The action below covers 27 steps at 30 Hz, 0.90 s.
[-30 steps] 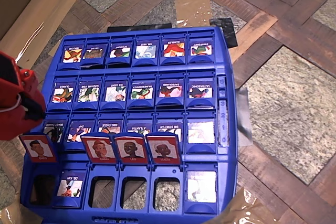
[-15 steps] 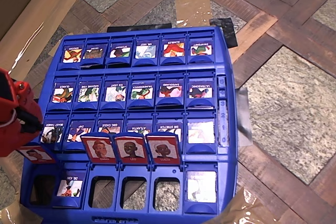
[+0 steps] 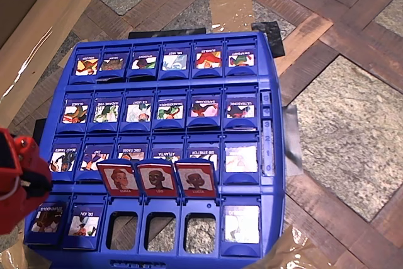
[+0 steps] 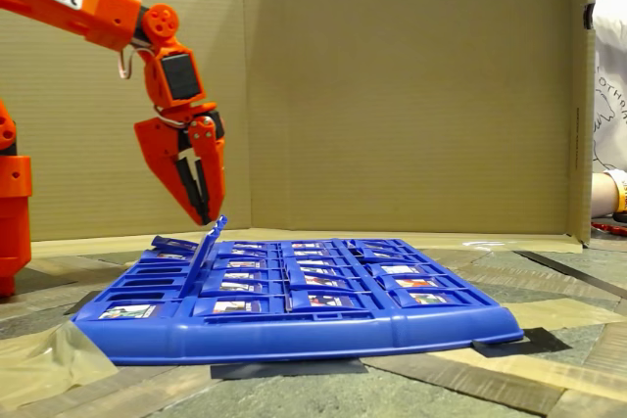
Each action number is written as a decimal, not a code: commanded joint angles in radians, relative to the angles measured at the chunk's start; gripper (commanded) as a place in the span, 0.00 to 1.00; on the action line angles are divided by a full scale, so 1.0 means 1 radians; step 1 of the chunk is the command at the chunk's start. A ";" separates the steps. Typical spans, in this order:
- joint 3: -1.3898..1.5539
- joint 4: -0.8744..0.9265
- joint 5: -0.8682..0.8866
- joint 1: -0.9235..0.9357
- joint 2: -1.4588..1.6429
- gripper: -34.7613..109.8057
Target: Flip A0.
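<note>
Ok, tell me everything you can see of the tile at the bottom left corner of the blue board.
The bottom-left tile lies flat in its slot on the blue plastic board, blue face up, showing a small cartoon figure with a caption printed upside down in the overhead view. It sits just left of the "DR. ION" tile. The red arm's tool hangs above it, apparently not touching; the arm partly covers the tile's left edge from overhead.

Three red-framed portrait tiles (image 3: 156,178) stand upright on the blue game board (image 3: 272,174), before a cardboard backdrop (image 4: 411,85).
</note>
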 commanded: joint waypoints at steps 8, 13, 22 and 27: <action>-0.040 0.017 0.021 0.015 0.273 0.24; 0.094 -0.074 0.021 0.069 0.541 0.24; 0.230 -0.023 -0.104 0.190 0.824 0.24; 0.241 0.164 -0.202 0.230 0.992 0.24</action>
